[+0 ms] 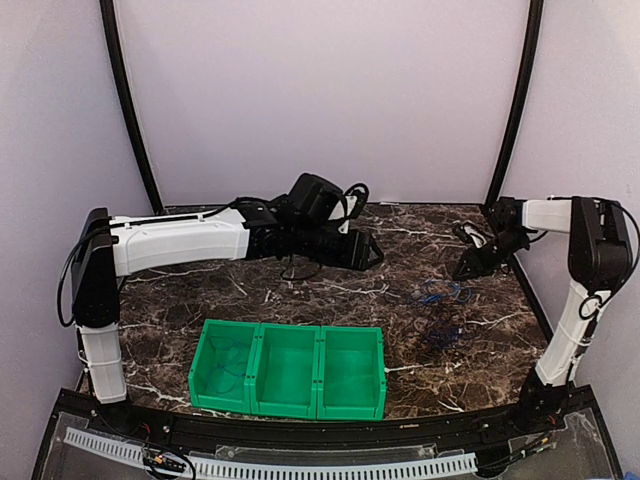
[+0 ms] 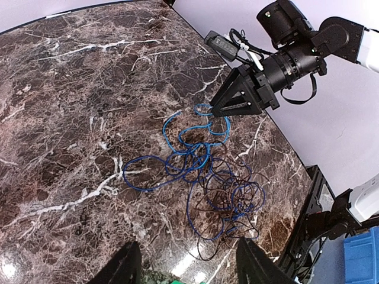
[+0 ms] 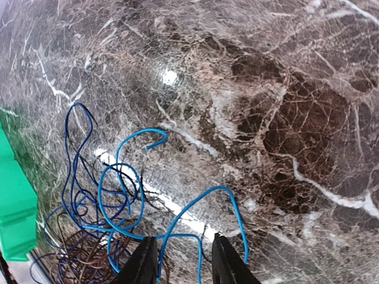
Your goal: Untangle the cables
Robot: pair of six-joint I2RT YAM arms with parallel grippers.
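A tangle of blue and thin brown cables (image 1: 440, 305) lies on the marble table, right of centre. In the left wrist view the tangle (image 2: 222, 183) spreads ahead of my open, empty left gripper (image 2: 188, 269), which hovers short of it; in the top view that gripper (image 1: 372, 252) is left of the cables. My right gripper (image 1: 466, 268) is at the tangle's far end, tips low over a blue loop (image 2: 207, 127). In the right wrist view its fingers (image 3: 185, 266) are open astride a light blue cable (image 3: 195, 201), not clamped. Dark blue (image 3: 74, 177) and brown (image 3: 77, 251) strands lie to the left.
Three joined green bins (image 1: 290, 370) stand at the table's near edge, left of the tangle; one corner shows in the right wrist view (image 3: 15, 213). The table edge (image 2: 296, 171) runs close past the tangle.
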